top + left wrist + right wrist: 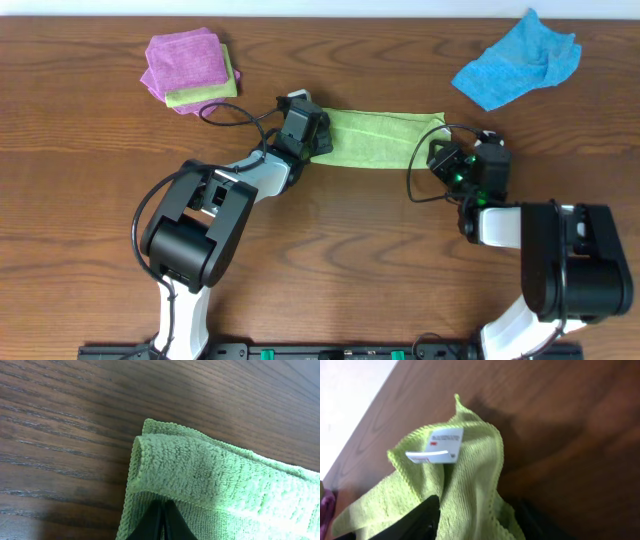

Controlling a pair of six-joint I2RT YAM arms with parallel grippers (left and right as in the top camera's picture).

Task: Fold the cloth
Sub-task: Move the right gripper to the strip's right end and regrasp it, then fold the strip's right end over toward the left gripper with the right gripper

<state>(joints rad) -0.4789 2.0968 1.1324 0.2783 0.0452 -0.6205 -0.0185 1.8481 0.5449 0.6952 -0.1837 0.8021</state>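
I am looking down on the table (350, 240) and the cloth (375, 138) is lying as a flat lime band just toward 12 o'clock from the middle, its long side running from 9 to 3 o'clock. The left gripper (318, 135) is sitting on the band's 9 o'clock end. In the left wrist view its two dark fingers (156, 522) are pressing together with barely a seam between them, and they are biting on the cloth (210, 470) where an upper layer is curling back over a lower one. That rolled edge is rising right at the tips, and bare wood is showing toward 9 and 12 o'clock. The right gripper (440, 155) is working at the 3 o'clock end, close to the 4 o'clock corner. In its wrist view the jaws are closing around a bunched corner of the cloth (470, 470), which is standing up off the wood and throwing a shadow toward 1 o'clock. A white care tag (437, 446) is facing the lens, and one dark finger (422, 520) is showing at 7 o'clock of the bunch. The other finger is lying in shadow, so I am reading that grip mostly from the lifted fabric. A crumpled blue cloth (520, 62) is lying well apart toward 2 o'clock. Toward 10 o'clock, purple cloths (185, 58) are stacked with a small green cloth (205, 93) between them.
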